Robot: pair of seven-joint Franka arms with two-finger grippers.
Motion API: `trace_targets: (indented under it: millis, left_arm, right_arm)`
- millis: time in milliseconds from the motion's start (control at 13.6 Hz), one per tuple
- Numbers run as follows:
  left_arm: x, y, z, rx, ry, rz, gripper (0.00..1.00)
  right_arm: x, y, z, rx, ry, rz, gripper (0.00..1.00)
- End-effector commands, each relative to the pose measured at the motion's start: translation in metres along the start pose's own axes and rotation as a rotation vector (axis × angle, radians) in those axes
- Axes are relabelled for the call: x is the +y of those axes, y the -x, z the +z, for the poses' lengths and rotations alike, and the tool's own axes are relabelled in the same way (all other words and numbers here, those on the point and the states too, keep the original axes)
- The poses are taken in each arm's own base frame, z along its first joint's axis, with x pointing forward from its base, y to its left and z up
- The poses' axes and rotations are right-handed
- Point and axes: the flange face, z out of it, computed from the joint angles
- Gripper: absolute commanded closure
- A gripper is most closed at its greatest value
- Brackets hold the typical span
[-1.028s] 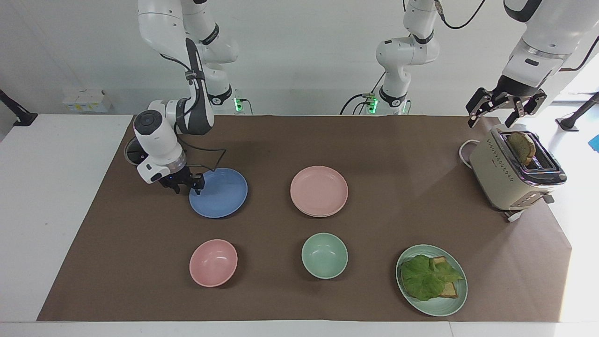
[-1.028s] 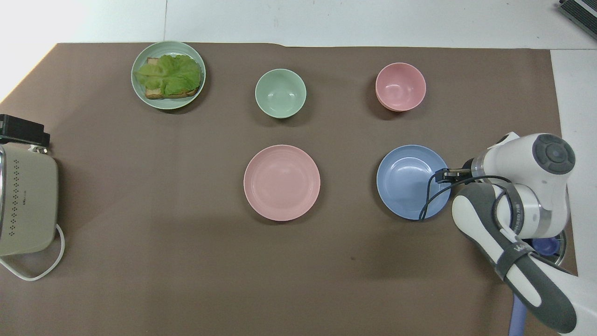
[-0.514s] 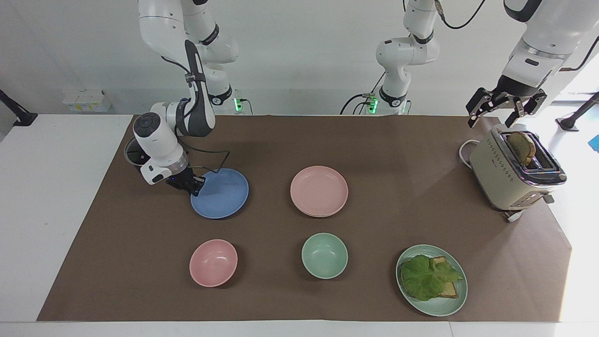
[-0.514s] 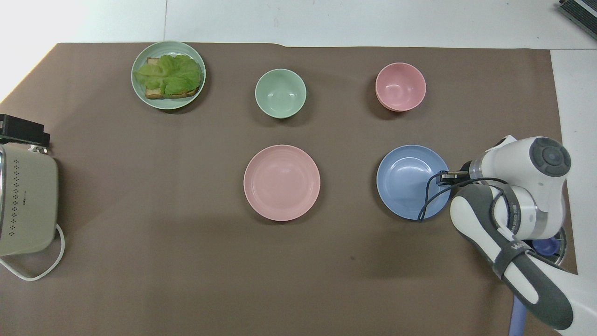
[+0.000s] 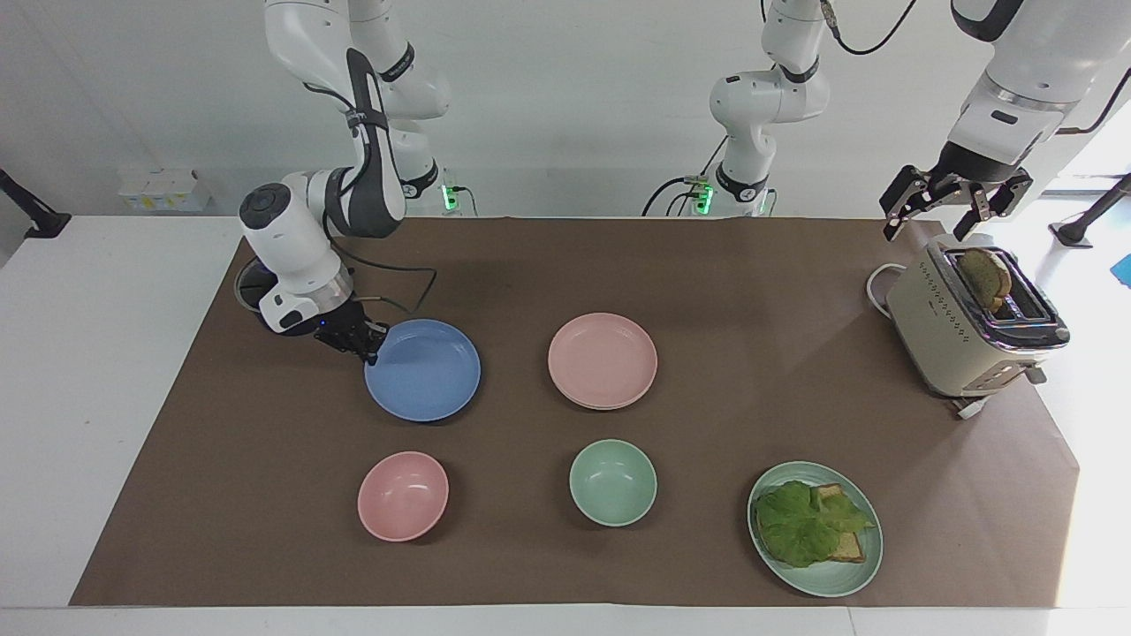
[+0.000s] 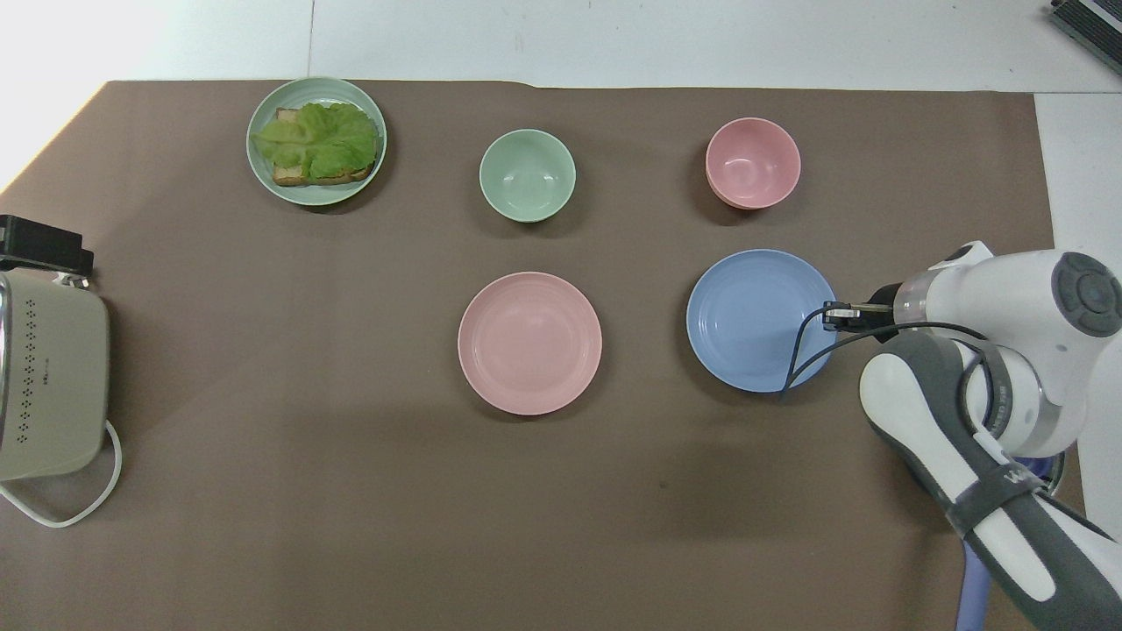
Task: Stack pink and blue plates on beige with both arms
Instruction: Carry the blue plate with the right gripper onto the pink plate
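1. Right gripper [image 5: 364, 343], black and two-fingered on the white right arm; its jaws are pinched tight on the rim of the shallow round medium-blue matte plate [image 5: 424, 371], at the edge toward the right arm's end of the table; a second ago the fingers straddled that rim unclosed.
2. The blue plate is now raised off the brown table mat [image 5: 495, 265] and tipped up slightly; compared with half a second ago it sits closer to the pale pink plate and its shadow has spread; judgement: the lift has begun and the carry comes next.
3. Small deep pink bowl [image 5: 403, 495], farther from the robots than the blue plate; unmoved.
4. Shallow round pale pink matte plate [image 5: 603, 359], mid-table, already resting on a cream-beige plate of equal size, of which only a thin rim [image 5: 590, 405] shows beneath it; judgement: one of the two stackings is done; the blue plate belongs on top of this pile.
5. Mint-green bowl [image 5: 612, 482], farther from the robots than the pile; unmoved.
6. Mint-green plate [image 5: 815, 528] bearing toast and lettuce.
7. Boxy cream toaster [image 5: 970, 322] with a bread slice in its slot.
8. Left gripper [image 5: 952, 201], waiting above the toaster; jaws spread wide, holding nothing.
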Motion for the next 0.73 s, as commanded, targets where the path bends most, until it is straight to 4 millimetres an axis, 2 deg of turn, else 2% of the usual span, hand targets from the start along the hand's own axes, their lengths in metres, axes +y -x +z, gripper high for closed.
trace_targets:
  millis: [0,220,367,514,587,661]
  left_arm:
    - [-0.003,0.005,-0.005,-0.007,-0.013,0.010,0.00]
    - [-0.002,0.005,-0.005,-0.007,-0.011,0.011,0.00]
    - [-0.002,0.005,-0.005,-0.007,-0.011,0.010,0.00]
    - [-0.003,0.005,-0.005,-0.007,-0.013,0.008,0.00]
    - [-0.003,0.005,-0.005,-0.007,-0.013,0.008,0.00]
    - [-0.003,0.005,-0.005,-0.007,-0.013,0.008,0.00]
  right_arm:
    - [-0.022,0.002,-0.039,0.008,-0.059,-0.010,1.00]
    - [-0.068,0.009,-0.056,0.022,-0.077,-0.048,1.00]
    - [-0.101,0.017,-0.054,0.011,-0.144,-0.015,1.00]
    - [-0.122,0.023,-0.051,0.000,-0.180,-0.001,1.00]
    - [-0.148,0.032,-0.043,-0.018,-0.184,-0.009,1.00]
    - [-0.161,0.035,-0.037,-0.013,-0.186,0.003,1.00]
